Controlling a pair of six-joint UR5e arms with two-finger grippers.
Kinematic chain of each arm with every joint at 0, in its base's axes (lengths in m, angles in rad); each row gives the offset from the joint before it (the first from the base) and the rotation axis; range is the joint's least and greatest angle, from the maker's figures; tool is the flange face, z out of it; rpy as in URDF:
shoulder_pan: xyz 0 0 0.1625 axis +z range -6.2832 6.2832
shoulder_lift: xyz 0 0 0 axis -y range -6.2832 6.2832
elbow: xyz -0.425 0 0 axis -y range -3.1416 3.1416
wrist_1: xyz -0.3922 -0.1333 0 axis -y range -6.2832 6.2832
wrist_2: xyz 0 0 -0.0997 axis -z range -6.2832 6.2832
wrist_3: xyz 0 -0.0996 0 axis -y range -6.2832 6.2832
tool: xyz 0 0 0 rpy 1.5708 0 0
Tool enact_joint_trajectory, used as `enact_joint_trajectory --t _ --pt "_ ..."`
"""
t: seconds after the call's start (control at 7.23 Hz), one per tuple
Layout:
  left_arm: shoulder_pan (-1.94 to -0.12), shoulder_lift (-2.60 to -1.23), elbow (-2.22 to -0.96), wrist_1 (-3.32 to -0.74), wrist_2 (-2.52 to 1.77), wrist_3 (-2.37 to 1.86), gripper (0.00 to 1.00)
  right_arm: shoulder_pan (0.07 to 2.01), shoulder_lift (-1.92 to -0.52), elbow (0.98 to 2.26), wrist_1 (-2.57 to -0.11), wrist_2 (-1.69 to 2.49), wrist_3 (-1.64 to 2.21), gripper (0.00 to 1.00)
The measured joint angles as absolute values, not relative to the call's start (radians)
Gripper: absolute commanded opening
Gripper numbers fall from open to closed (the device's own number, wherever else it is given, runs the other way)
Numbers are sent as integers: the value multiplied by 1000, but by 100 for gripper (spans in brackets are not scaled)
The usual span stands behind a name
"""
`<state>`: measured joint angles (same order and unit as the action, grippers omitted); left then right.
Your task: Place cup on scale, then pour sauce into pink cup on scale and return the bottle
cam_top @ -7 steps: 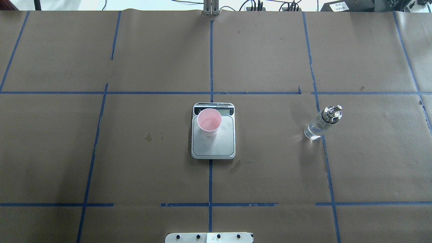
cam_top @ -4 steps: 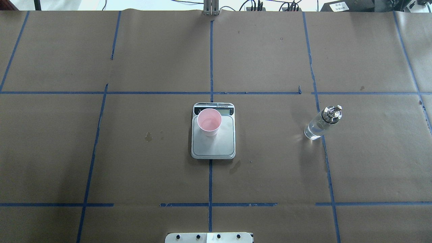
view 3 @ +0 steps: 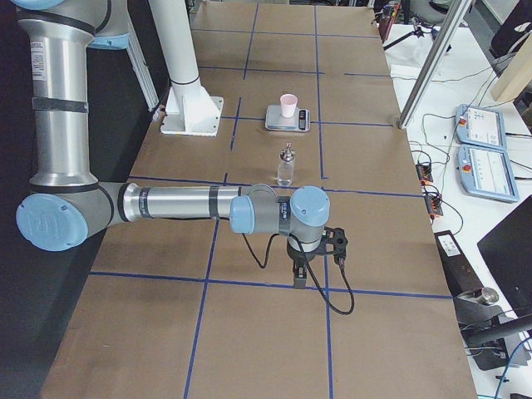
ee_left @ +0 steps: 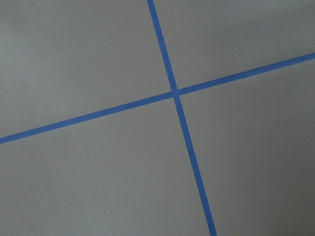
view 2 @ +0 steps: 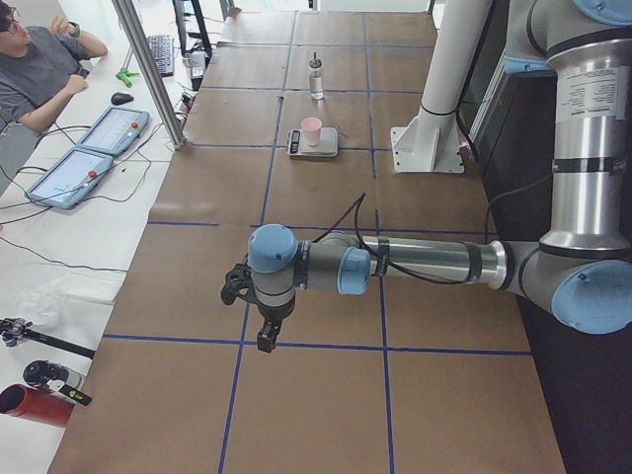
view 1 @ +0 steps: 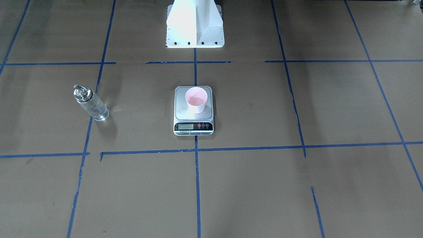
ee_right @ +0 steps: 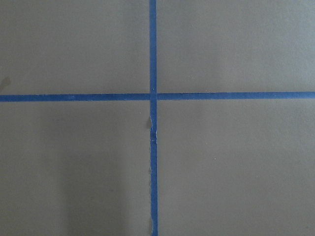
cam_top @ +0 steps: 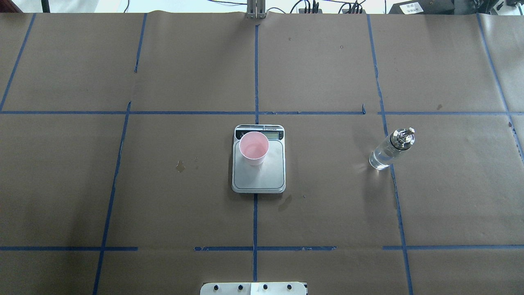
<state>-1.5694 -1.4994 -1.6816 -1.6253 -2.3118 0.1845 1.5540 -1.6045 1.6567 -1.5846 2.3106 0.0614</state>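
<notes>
**A:** What could go wrong from here?

**B:** The cup (cam_top: 254, 148) could be tipped if it is brushed by the spout, since it is light and is set toward the far-left of the scale (cam_top: 258, 176), not centred. The bottle (cam_top: 389, 149) is smooth glass, so it could be toppled by an off-centre grasp and the sauce (cam_top: 380, 159) spilled.

**A:** How is the bottle seen?

**B:** It is seen upright, clear, silver-capped, well to the right of the scale, on a blue tape line (cam_top: 399, 213).

**A:** And the jaws?

**B:** It cannot be told. The left gripper (view 2: 265, 344) and right gripper (view 3: 299, 281) are shown only from the sides, far from everything.
</notes>
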Motion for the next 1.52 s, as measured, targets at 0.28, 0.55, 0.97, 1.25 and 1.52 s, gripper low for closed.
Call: enact_joint_trajectory --t 0.28,0.55,0.97,1.25,1.52 --pt "-1570 -1499 -1666 -1627 -2308 185 100 1552 -1605 1655 -1584 2309 62 100" --pt "-1570 -1501 -1656 -1632 -2310 188 100 1551 -1605 1654 -1583 2309 63 100" --pt "-1569 -1502 -1663 -1634 -2313 189 100 1550 -1605 1645 -1568 2309 63 100" --pt "-1569 -1502 -1661 -1634 -2313 188 100 1550 -1605 1642 -1564 2309 63 100" --pt "-1569 -1502 -1660 -1634 -2312 186 100 1550 -1605 1641 -1563 2309 63 100"
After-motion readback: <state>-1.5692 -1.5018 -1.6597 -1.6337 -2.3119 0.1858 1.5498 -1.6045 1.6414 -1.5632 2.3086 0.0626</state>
